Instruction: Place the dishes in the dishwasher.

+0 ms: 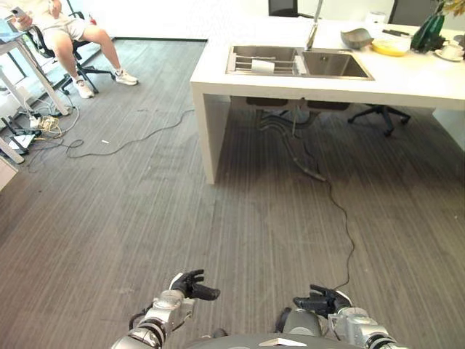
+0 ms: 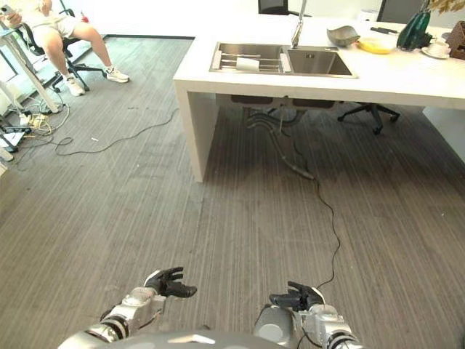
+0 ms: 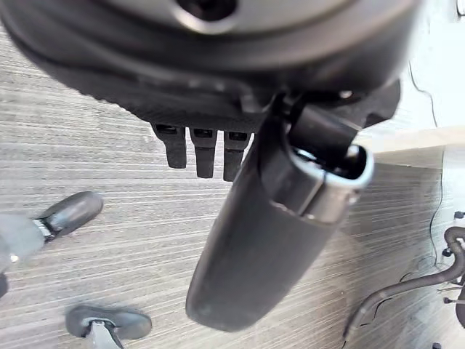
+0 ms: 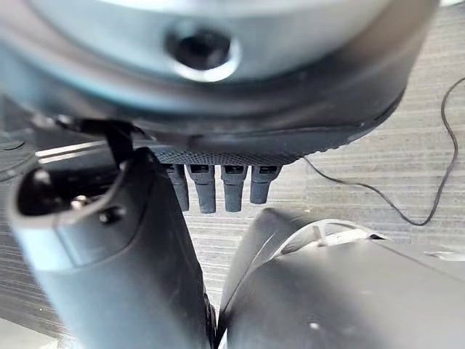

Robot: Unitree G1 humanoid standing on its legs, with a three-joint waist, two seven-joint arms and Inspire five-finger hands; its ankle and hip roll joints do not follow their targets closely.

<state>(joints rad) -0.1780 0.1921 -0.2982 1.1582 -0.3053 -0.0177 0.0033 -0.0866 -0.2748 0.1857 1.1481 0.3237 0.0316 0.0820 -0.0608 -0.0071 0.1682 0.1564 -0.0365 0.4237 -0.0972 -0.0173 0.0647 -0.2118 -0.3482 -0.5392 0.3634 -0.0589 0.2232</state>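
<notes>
Nearest, the left hand [image 1: 190,283] and right hand [image 1: 323,299] are seen low over the wood floor [image 1: 145,218], both empty w/ fingers relaxed and loosely extended; nothing is held. Farther on, a black cable [image 1: 341,218] is laid across the floor toward the white counter [image 1: 320,83]. In the counter a double sink [image 1: 298,62] is set, w/ a white cup [image 1: 262,66] lying on the rack in its left basin. Beyond, a grey bowl [image 1: 356,38], a yellow dish [image 1: 391,46] and a cup on a saucer [image 1: 450,51] are placed on the counter. A seated person [image 1: 69,29] is seen far left. No dishwasher can be made out. Judged step: approach, no dish taken yet. Next, prob. walking up to the counter is needed, the cable being avoided, then a dish is to be reached for.
</notes>
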